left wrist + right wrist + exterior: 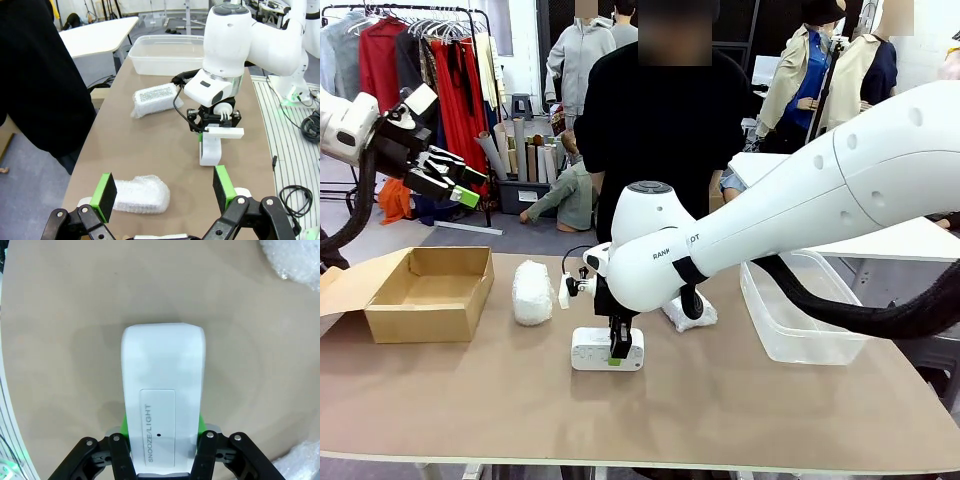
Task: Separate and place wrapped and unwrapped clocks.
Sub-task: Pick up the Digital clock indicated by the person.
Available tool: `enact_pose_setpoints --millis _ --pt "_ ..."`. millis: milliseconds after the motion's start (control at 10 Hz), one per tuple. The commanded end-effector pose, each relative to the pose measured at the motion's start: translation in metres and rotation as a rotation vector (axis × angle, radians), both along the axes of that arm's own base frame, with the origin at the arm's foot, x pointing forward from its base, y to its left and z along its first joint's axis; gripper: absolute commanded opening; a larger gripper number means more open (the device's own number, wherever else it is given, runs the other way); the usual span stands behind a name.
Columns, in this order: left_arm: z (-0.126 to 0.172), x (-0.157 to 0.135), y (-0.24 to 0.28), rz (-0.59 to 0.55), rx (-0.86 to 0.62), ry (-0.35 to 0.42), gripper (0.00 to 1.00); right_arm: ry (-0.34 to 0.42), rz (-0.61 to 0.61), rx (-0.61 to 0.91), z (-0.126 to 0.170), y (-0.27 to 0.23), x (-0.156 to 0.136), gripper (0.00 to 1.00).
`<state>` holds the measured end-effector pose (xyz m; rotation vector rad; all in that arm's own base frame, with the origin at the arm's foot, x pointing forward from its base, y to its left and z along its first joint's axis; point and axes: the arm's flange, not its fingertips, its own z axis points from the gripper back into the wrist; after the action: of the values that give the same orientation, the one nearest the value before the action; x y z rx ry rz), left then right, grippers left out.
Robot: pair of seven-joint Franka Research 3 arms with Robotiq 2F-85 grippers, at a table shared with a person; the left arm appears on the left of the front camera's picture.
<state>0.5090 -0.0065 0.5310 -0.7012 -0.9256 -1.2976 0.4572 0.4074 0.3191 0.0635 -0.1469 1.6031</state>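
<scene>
The bare white clock point(588, 349) stands upright on the brown table, its SNOOZE/LIGHT bar facing up in the right wrist view point(162, 385). My right gripper point(618, 352) reaches straight down and is shut on the clock, green pads pressed to its two long sides point(162, 426). A bundle in white bubble wrap point(532, 291) stands left of the clock. The bundle in clear plastic point(692, 314) lies behind my right arm, partly hidden. My left gripper point(460, 186) hangs high at the far left, open and holding nothing point(162, 192).
An open cardboard box point(430, 292) sits on the table's left. A clear plastic bin point(802, 322) sits at the right. A person in black stands at the far edge, hands not in view.
</scene>
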Motion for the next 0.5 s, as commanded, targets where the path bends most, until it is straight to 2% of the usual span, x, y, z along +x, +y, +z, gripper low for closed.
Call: enact_pose_setpoints --millis 0,100,400 --pt "0.001 -0.001 0.0 -0.003 -0.002 -0.004 1.0 0.028 0.02 0.013 0.01 -0.003 0.005 0.03" --pt "0.001 -0.001 0.0 -0.003 -0.002 -0.004 1.0 0.029 0.021 0.014 0.011 -0.003 0.005 0.0" --pt "0.001 -0.001 0.0 -0.003 -0.002 -0.004 1.0 0.047 0.029 0.047 0.026 -0.006 0.005 0.0"
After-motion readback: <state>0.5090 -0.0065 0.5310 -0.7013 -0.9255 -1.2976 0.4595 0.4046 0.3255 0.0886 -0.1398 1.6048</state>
